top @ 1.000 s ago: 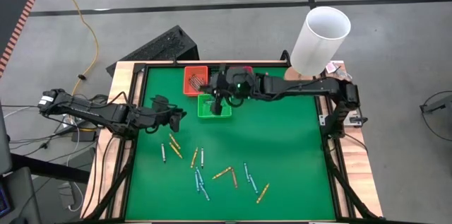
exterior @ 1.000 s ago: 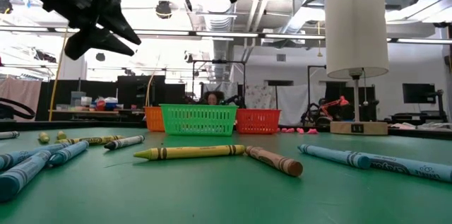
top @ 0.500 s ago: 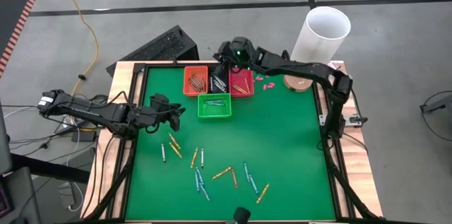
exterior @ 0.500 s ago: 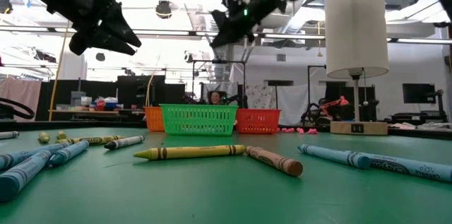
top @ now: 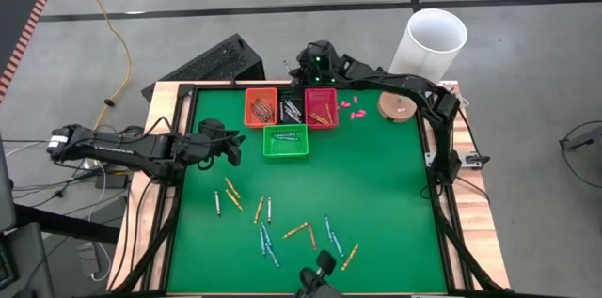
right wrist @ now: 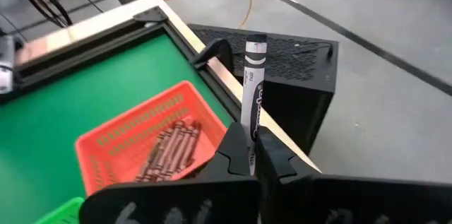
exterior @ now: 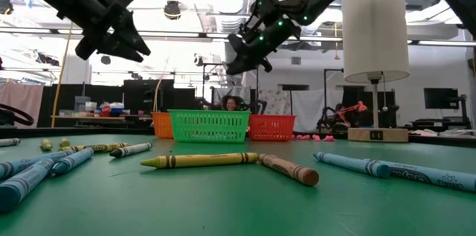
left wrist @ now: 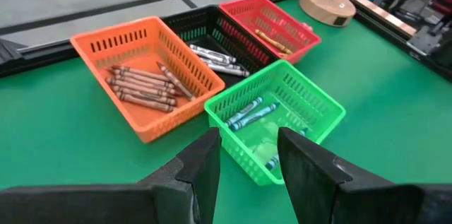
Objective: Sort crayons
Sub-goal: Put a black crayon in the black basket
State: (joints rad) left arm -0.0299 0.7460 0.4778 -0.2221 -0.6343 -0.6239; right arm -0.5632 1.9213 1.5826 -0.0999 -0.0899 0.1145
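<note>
Lettering on grey crayon (right wrist: 252,93) — unreadable — clamped in right gripper (right wrist: 252,155).

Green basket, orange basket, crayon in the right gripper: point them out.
green basket (left wrist: 319,107): left wrist view, on its side wall.
orange basket (left wrist: 113,40): left wrist view, on its far wall.
grey crayon (right wrist: 252,86): right wrist view, mid-shaft above the right gripper (right wrist: 251,155).

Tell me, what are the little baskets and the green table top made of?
The baskets, like the green basket and the orange basket, look like moulded plastic: thin slotted walls, smooth with a slight shine. The green table top looks like felt or a soft mat, flat and matte with no glare, though that is less sure.
</note>
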